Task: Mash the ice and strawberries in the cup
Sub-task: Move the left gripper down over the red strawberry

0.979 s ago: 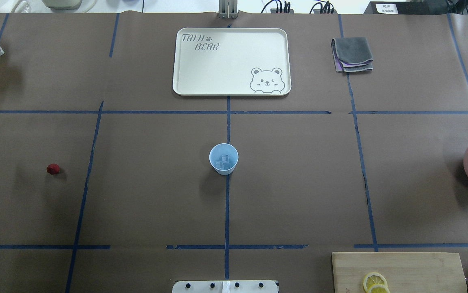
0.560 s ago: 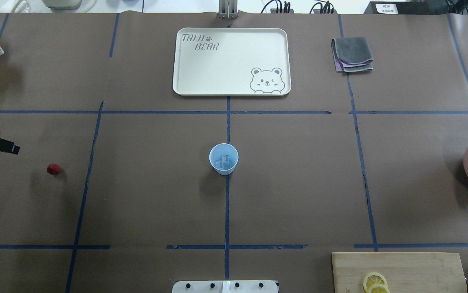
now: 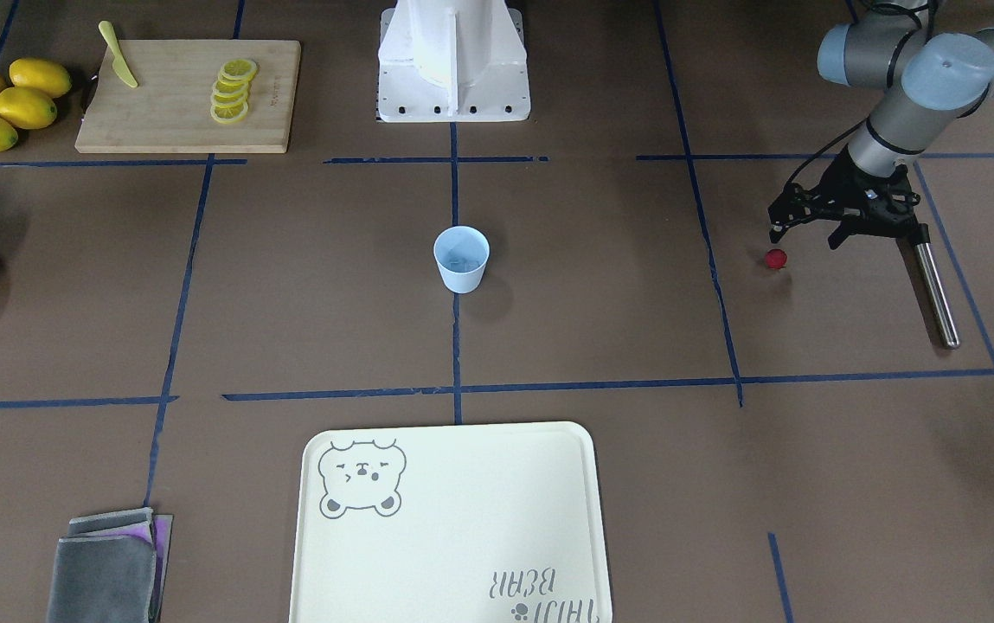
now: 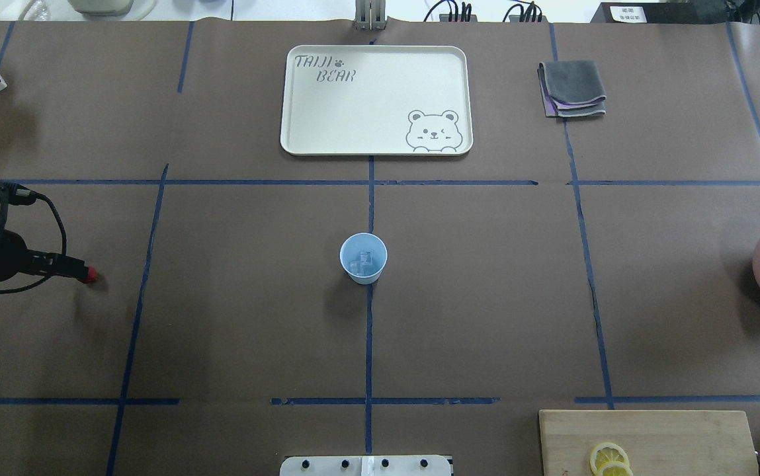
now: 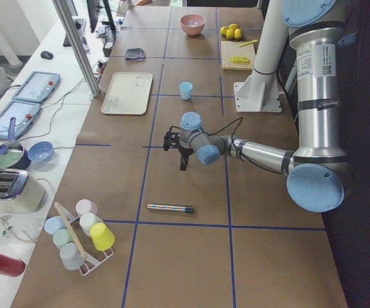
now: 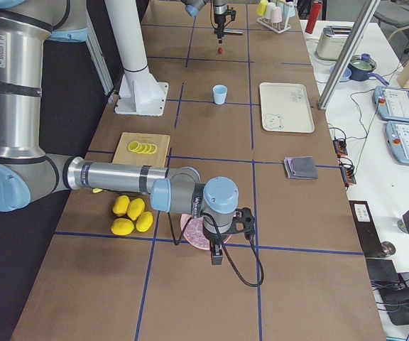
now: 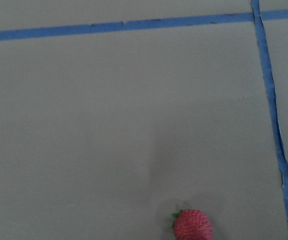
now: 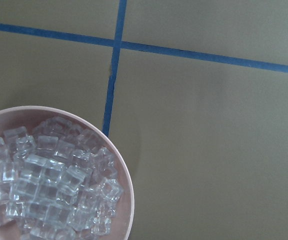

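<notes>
Left tool (image 3: 804, 235) hovers just beside the strawberry (image 3: 775, 258), jaws seemingly spread, holding nothing; a skewed close could roll that round berry away across the surface (image 3: 600, 285). Farther off, the cup (image 3: 461, 258) sits with ice (image 4: 362, 262); right tool (image 6: 217, 256), open and empty

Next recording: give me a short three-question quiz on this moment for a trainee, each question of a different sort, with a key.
1. Fill in: the ___ arm's tool hangs close to the strawberry.
2. True or false: the cup lies on its side.
3. The cup holds: A ice; B the strawberry; C nothing.
Key: 1 left; 2 false, it stands upright; 3 A.
</notes>
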